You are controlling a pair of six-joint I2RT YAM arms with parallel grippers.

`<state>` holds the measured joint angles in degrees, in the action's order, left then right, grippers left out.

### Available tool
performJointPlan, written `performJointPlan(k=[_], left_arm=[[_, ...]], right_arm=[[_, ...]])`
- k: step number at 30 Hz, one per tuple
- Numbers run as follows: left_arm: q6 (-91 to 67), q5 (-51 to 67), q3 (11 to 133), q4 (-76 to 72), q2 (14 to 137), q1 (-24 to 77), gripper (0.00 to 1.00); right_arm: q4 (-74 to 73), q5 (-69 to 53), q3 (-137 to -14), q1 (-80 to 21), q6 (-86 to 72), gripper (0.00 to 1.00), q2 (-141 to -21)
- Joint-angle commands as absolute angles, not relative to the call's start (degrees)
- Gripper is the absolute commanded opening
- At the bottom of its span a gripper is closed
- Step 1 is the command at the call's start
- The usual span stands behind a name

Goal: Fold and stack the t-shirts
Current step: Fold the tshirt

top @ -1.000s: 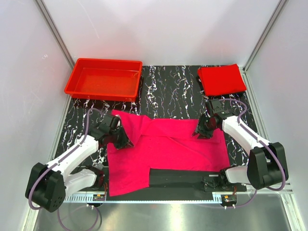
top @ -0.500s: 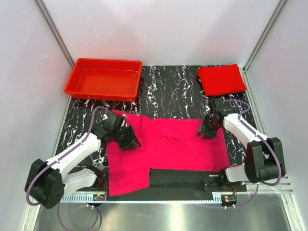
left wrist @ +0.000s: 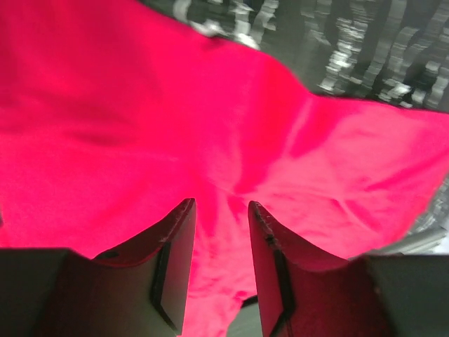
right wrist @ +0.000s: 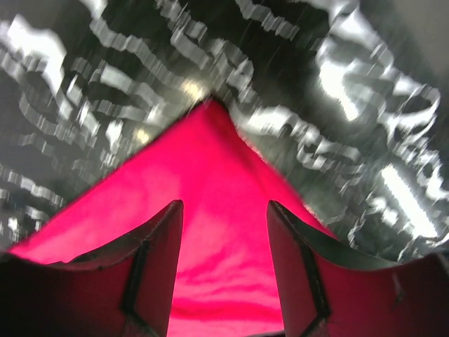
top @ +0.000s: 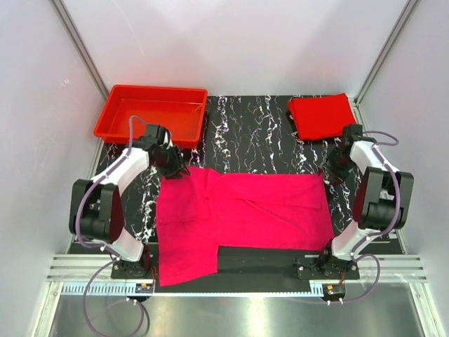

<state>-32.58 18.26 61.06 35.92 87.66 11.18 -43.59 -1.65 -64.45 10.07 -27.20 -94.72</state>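
— Corners first: where do we stand with the pink t-shirt (top: 245,210)?

— It lies spread across the middle of the worktop (top: 252,133), mostly flat. A diagonal crease runs across it, and there looks to be an extra layer on its left side. The red t-shirt (top: 321,116) sits folded at the far right corner, well apart from it, and the tray (top: 160,89) is at the far left.

— And our tools?

— We see the left tool (left wrist: 221,205) over the far left corner of the pink cloth. Its jaws are parted to a middling gap with nothing between them, only fabric underneath. The right tool (right wrist: 224,207) hangs at the far right corner, jaws likewise apart and holding nothing. The cloth's pointed corner shows just ahead of it.

— So we judge the step is taking both far corners for a fold toward us?

— That is our reading. To do it well, we should come down until one jaw slides under the edge, and pinch close to each corner. On the left we want every layer in the pinch, or the lower one will not come along. Then we lift both sides together, only as high as needed. We keep the far edge taut between us and lay it evenly on the near hem.

— Risk?

— Uneven pull would skew the fold, we think.
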Motion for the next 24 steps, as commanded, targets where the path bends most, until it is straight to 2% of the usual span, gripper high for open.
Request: performJointPlan(k=[1, 13, 24], left_arm=[[-28.30, 19.25, 64.42, 34.37, 89.56, 9.41, 0.40], [-26.81, 20.13, 62.05, 32.43, 93.25, 6.07, 0.39], [-27.95, 19.43, 63.19, 32.52, 96.58, 4.13, 0.36]], right_arm=[[-42.89, -1.84, -68.20, 12.21, -24.09, 0.57, -97.73], [-36.56, -8.44, -66.18, 12.92, -23.64, 0.46, -99.49], [-36.30, -9.49, -62.32, 12.92, -22.59, 0.44, -99.49]])
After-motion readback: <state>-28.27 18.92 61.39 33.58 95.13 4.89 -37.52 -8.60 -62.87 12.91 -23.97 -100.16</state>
